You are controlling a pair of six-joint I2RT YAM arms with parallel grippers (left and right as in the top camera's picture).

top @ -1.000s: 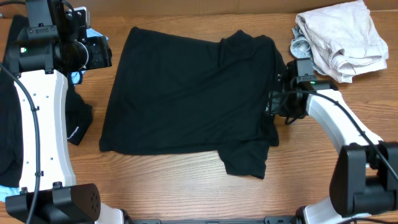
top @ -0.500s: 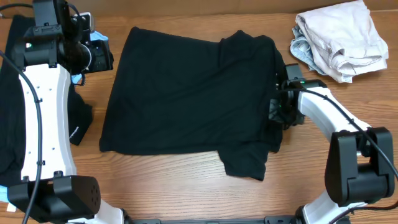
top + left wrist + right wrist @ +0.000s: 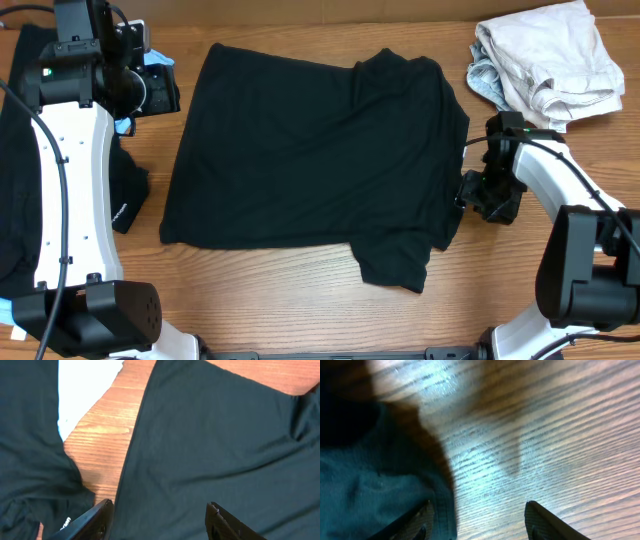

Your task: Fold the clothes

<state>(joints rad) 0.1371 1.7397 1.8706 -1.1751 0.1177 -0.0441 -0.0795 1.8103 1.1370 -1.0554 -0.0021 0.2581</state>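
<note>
Brown wooden table [image 3: 300,300], bare along its near edge; large black cloth T-shirt [image 3: 300,150] spread flat at centre; crumpled beige garments [image 3: 550,60] at far-right corner; left gripper [image 3: 159,520] wide, empty, over shirt's left edge; right gripper [image 3: 480,520] wide, empty, beside shirt's right edge.

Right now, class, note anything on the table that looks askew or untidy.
The black T-shirt lies unevenly: a flap juts past its near edge on the right. The beige clothes sit in a crumpled heap.
</note>
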